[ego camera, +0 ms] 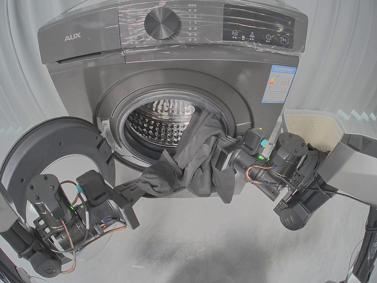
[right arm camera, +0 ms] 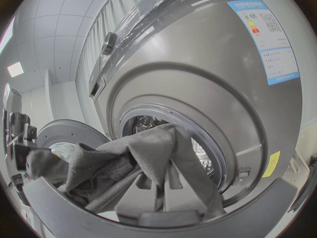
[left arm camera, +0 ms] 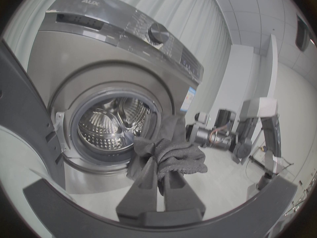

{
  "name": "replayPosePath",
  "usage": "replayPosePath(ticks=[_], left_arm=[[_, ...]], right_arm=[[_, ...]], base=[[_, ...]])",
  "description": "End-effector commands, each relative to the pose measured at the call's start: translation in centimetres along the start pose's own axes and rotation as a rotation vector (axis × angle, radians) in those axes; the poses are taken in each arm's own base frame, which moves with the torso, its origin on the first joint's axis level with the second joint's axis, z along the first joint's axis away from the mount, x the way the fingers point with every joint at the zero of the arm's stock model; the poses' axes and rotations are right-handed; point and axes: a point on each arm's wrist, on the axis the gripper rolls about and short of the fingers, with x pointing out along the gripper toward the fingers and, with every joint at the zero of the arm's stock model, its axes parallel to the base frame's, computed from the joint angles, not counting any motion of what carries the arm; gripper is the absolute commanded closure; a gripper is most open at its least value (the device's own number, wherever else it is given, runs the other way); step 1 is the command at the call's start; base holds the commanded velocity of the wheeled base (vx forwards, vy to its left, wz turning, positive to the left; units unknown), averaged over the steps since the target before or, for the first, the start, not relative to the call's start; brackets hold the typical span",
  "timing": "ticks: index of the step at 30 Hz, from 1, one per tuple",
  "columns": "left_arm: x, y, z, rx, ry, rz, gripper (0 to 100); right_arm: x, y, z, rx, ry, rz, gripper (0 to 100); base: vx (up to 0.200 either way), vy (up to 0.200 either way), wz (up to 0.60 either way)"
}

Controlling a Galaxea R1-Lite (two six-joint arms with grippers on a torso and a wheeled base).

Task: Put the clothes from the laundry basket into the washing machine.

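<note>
I get soft, even, bright light all round; a ceiling panel (right arm camera: 15, 69) glows in the right wrist view. The film (ego camera: 204, 20) on the washing machine (ego camera: 172, 71) throws small white glints, and the drum (ego camera: 165, 124) shines above and darkens low down. Both wrist views bow strongly, with black corners. The dark garment (ego camera: 192, 158) swallows most fold detail.

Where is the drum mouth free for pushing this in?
Free: the upper left of the drum, between the hinge and the garment. Crowded: its lower right, where the garment drapes out, held by the left gripper and the right gripper.
</note>
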Motion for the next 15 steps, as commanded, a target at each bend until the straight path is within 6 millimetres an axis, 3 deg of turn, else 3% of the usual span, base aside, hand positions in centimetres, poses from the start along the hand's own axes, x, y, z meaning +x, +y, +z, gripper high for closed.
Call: replayPosePath(ticks=[1, 3, 10, 15], left_arm=[[-0.5, 0.2, -1.9, 0.010, 0.098, 0.008, 0], [-0.5, 0.2, -1.9, 0.010, 0.098, 0.008, 0], [-3.3, -0.5, -4.0, -0.002, 0.232, -0.028, 0], [-3.2, -0.3, -3.9, -0.004, 0.231, -0.024, 0]], right_arm=[[-0.2, 0.4, 1.1, -0.001, -0.025, 0.011, 100], [-0.2, 0.4, 1.1, -0.001, -0.025, 0.011, 100], [-0.3, 0.4, 1.6, -0.002, -0.033, 0.010, 100], [-0.3, 0.6, 1.6, 0.001, -0.038, 0.020, 100]], base=[[0.000, 0.000, 0.00], [0.000, 0.000, 0.00], [0.000, 0.000, 0.00], [0.000, 0.000, 0.00]])
